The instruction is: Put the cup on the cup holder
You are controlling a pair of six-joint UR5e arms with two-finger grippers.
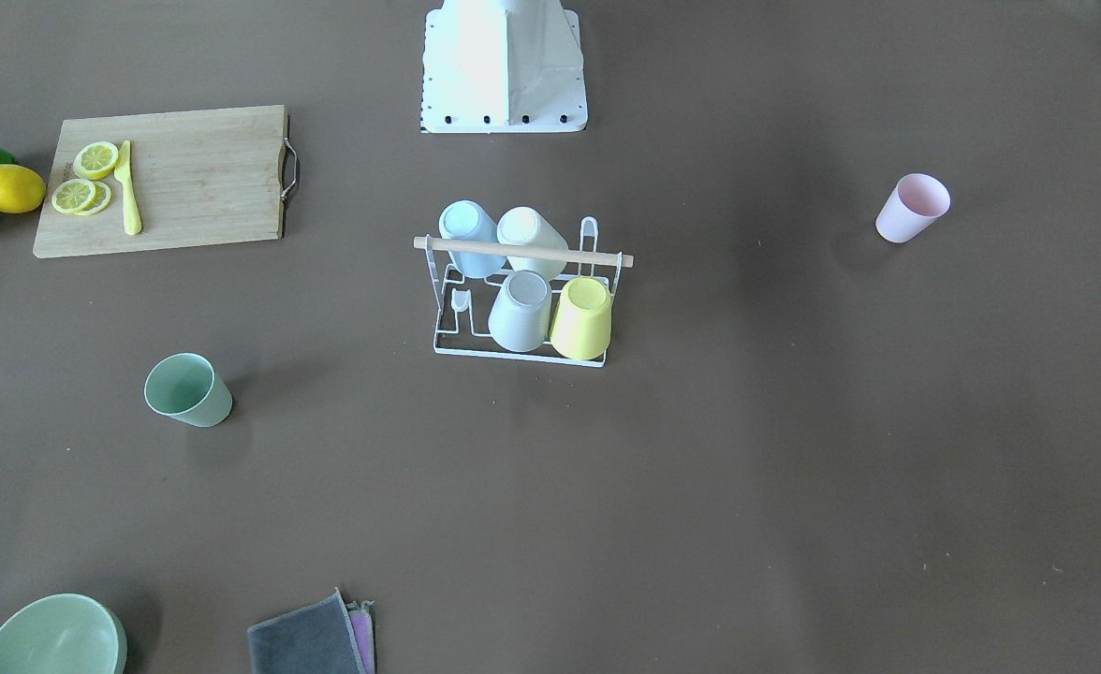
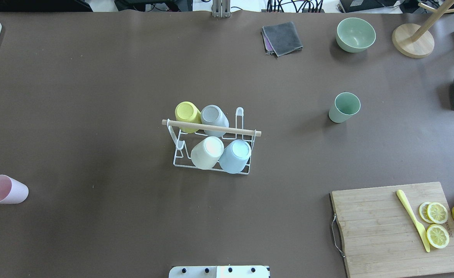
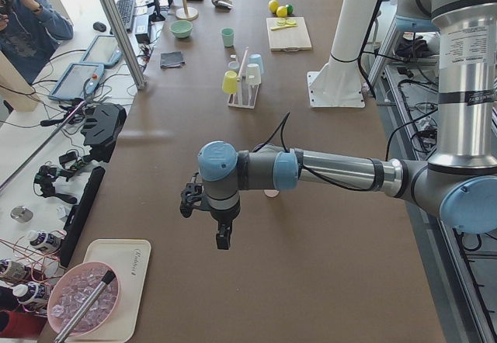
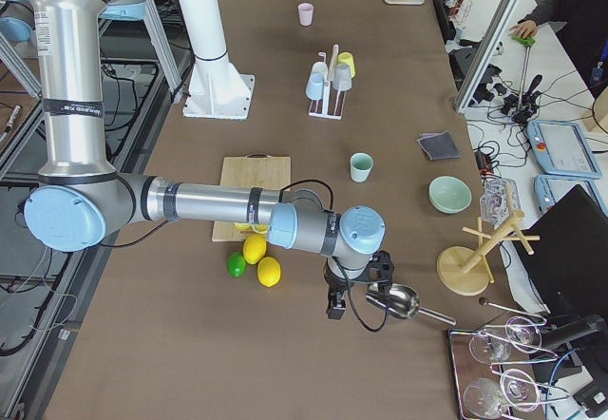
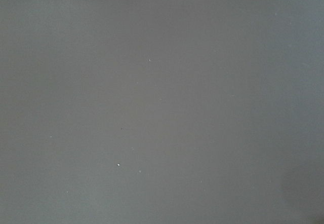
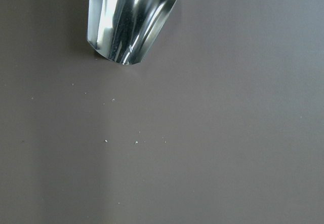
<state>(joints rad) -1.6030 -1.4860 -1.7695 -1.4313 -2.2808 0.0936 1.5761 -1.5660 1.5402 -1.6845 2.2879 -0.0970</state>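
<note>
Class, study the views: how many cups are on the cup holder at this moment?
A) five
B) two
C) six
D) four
D: the cup holder carries four upturned cups, the yellow cup, grey cup, cream cup and blue cup; the pink cup and green cup are apart from it on the table.

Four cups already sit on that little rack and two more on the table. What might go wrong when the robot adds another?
The free prongs of the cup holder stand right beside racked cups, so lowering the green cup might bump the grey cup. The wooden rod crosses above the rack and may catch a cup. The right gripper hangs close to a metal scoop, which it might nudge when it moves off.
</note>
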